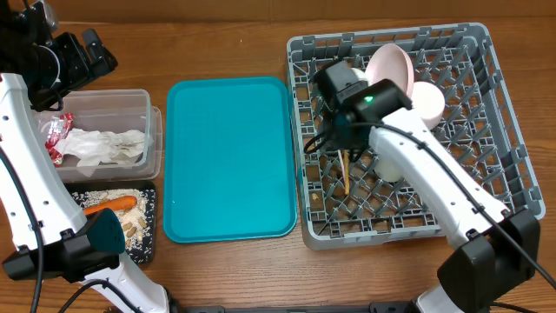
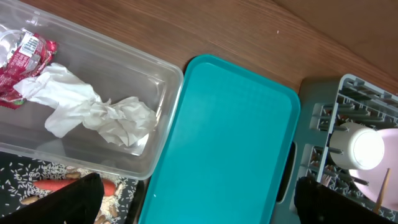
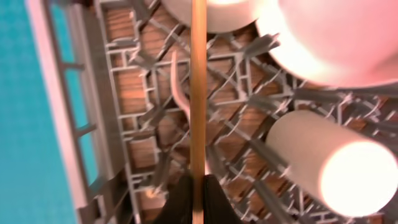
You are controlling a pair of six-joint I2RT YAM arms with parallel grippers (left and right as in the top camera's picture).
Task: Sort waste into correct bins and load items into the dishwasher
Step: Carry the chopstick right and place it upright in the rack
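R gripper (image 3: 194, 202) pinches chopstick (image 3: 198, 93) above rack (image 1: 508, 113). L gripper (image 1: 94, 50), far left of rack, gapes empty. Waste (image 1: 104, 146) binned, dishes (image 1: 391, 65) racked; chopstick prob. last.

Overhead, the right arm (image 1: 426, 174) covers part of the rack (image 1: 512, 148) and one end of the chopstick (image 1: 345, 174). The left wrist view cuts the red wrapper (image 2: 18, 56) at its left edge; a dark finger (image 2: 68, 199) hides part of the carrot (image 2: 53, 185). The right wrist view is blurred, the pink plate (image 3: 336, 37) cut by its top edge.
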